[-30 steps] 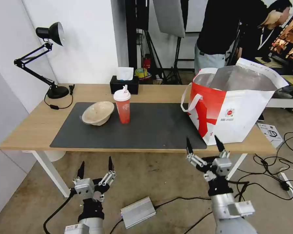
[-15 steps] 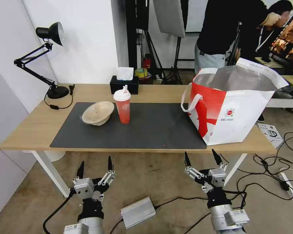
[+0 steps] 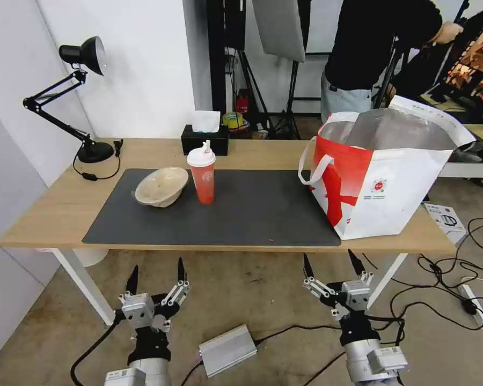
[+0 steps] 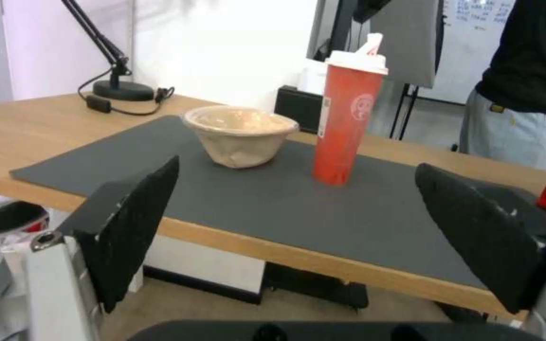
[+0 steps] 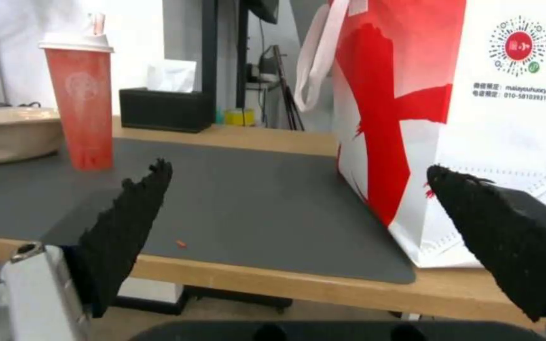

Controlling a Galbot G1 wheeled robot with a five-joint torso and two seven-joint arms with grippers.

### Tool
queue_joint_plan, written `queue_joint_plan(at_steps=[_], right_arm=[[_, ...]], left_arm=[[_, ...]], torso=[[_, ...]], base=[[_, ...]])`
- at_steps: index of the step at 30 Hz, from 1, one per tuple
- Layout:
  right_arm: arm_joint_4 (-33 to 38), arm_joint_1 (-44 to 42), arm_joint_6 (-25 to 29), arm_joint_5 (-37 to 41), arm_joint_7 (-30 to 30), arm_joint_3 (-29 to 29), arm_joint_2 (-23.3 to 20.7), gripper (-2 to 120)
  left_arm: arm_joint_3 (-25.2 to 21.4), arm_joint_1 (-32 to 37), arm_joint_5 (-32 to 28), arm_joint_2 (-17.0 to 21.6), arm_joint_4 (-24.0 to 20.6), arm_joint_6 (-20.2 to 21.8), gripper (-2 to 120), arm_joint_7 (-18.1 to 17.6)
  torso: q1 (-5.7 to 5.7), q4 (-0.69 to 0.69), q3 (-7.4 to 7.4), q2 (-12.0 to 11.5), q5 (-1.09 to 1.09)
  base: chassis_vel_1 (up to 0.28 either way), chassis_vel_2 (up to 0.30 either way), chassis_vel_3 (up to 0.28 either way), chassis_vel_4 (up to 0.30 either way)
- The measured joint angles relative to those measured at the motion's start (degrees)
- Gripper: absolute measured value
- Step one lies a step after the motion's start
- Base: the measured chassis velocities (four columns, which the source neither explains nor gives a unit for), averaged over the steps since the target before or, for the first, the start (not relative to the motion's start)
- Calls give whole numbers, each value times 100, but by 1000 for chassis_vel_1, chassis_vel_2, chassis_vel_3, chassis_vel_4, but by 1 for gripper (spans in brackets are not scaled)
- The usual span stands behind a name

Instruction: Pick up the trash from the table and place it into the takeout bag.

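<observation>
We see the beige pulp bowl point(image 3: 161, 186) and the red cup point(image 3: 202, 172) standing just beside each other on the dark mat point(image 3: 241, 214) of the surface point(image 3: 48, 209), likely within reach for pickup, while the takeout bag point(image 3: 381, 177) stands open-mouthed at the right end to receive them. Our left claw point(image 3: 156, 274) and right claw point(image 3: 331, 262) hang in front of the surface's front edge, both spread wide, holding and touching nothing.
</observation>
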Motion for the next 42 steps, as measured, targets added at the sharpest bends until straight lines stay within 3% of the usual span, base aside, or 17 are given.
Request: queue_joint_plan(at_steps=[30,38,42], right_arm=[[157,328,-54,255,-141,-47,-156,100],[237,639,205,538,-728,-46,-214,100],[294,1095,367,976,-1310,-46,-364,100]], left_arm=[[7,-43,-4,-13,6,21,100,-9],[-6,-62,-4,-20,20,24,100,-8],[-35,-64,-10,-22,15,25,100,-7]], torso=[[0,0,0,0,0],[0,0,0,0,0],[0,0,0,0,0]], base=[[0,0,0,0],[0,0,0,0],[0,0,0,0]])
